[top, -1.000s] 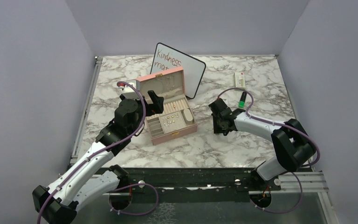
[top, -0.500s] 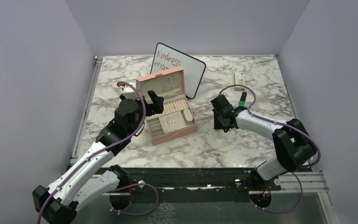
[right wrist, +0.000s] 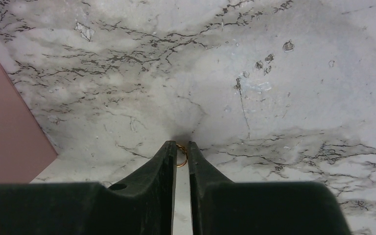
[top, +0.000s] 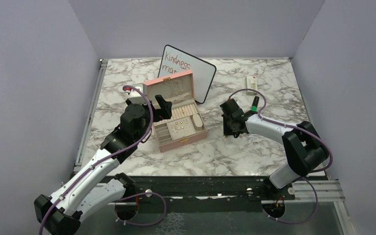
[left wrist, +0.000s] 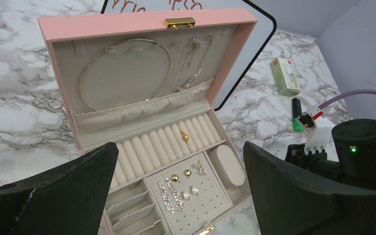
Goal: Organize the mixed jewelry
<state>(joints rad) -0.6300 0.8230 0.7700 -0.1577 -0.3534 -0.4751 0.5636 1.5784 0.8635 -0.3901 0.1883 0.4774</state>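
Low in the right wrist view, the right gripper (right wrist: 179, 151) has its jaws nearly together, not yet closed on 1 gold ring (right wrist: 181, 157) at the tips, down at the marble desk (right wrist: 274, 98); the left gripper (left wrist: 180, 147) hangs with jaws spread wide, holding nothing, above the open pink jewelry box (left wrist: 127, 22); gold earrings (left wrist: 187, 172) sit on its peg pad at lower centre; a second ring (left wrist: 184, 136) sits in the rolls beyond; a whiteboard (top: 196, 81) stands behind.

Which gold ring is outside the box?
The ring between the right claw's tips, down at the marble table beside the pink box. The other ring sits in the box's ring rolls.
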